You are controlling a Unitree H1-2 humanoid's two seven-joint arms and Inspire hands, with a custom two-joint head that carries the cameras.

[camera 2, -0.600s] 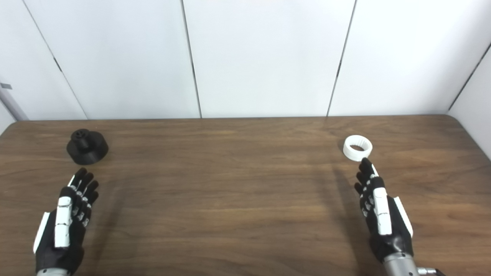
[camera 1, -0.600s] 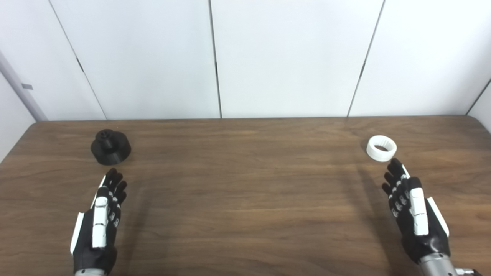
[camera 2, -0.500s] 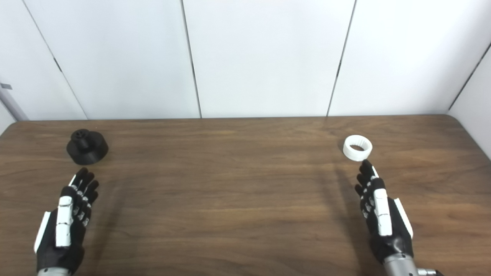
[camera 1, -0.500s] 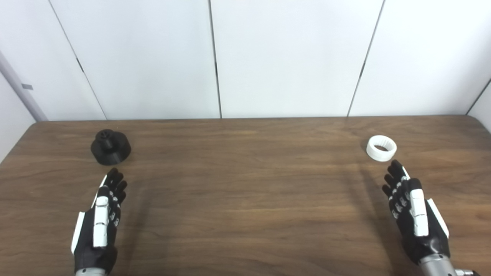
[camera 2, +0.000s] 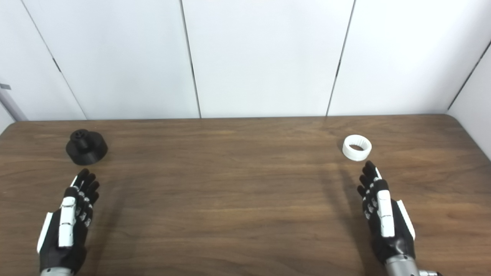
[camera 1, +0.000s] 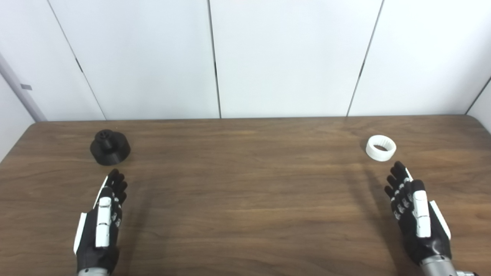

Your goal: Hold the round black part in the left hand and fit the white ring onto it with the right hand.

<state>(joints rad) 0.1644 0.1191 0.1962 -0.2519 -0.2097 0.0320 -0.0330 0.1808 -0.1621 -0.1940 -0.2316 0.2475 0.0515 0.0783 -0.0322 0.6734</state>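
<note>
- Left hand [camera 1: 99, 224] was released, fingers straight and a little apart, holding nothing; we saw it edge-on over the table [camera 1: 245, 199] near the front-left corner.
- Its fingertips pointed toward the far edge, at the round black part [camera 1: 110, 147], close to it but not touching.
- Round black part sat upright on the tabletop near the far-left corner, wide base down, narrower hub on top with a hole in the hub's top face.
- Right hand [camera 1: 416, 214] was also released and empty, fingers extended and slightly spread, over the tabletop near the front-right corner.
- Its fingertips pointed toward the far edge and lay just short of the white ring [camera 1: 380, 148]; we saw a gap of bare wood between them.
- White ring lay flat, opening up, near the far-right corner, set in a bit from the right edge and well apart from the black part across the width of the tabletop.
- We noted small ridges on the ring's inner wall in the left eye view; too small to tell more.
- Tabletop was dark wood grain with rounded far corners; both hands cast soft shadows on it.
- White wall panels [camera 2: 261, 57] with dark seams stood behind the far edge.
</note>
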